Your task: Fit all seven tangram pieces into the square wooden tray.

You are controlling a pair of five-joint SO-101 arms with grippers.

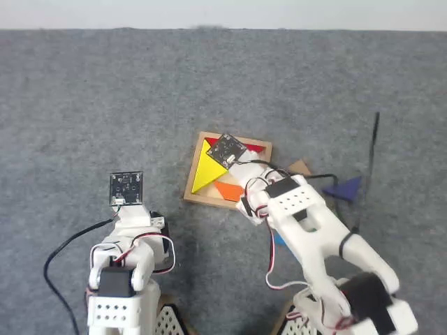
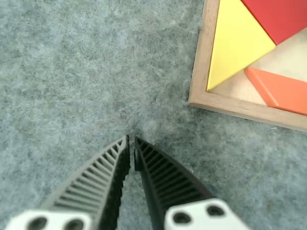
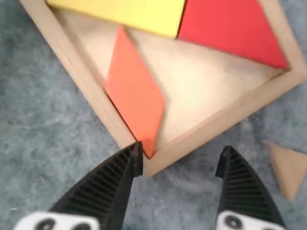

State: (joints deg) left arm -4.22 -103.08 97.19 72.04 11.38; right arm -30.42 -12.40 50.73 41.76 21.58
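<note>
The square wooden tray [image 1: 198, 198] [image 2: 199, 81] [image 3: 230, 115] lies mid-table on the grey carpet. Inside it are a yellow triangle [image 1: 207, 167] [image 2: 235, 40] [image 3: 124, 12], a red triangle [image 1: 255, 148] [image 2: 278, 17] [image 3: 230, 28] and an orange parallelogram [image 1: 228, 190] [image 2: 280, 88] [image 3: 135, 91]. My right gripper [image 3: 182, 155] stands open just above the tray's near corner, with nothing between its fingers. My left gripper [image 2: 132, 141] is shut over bare carpet, left of the tray. Outside the tray lie a tan triangle [image 1: 300, 167] [image 3: 288, 167], a dark blue triangle [image 1: 344, 188] and a light blue piece [image 1: 280, 240], partly under the right arm.
A black cable [image 1: 367, 174] runs along the right of the table past the dark blue triangle. Open grey carpet extends to the left and behind the tray.
</note>
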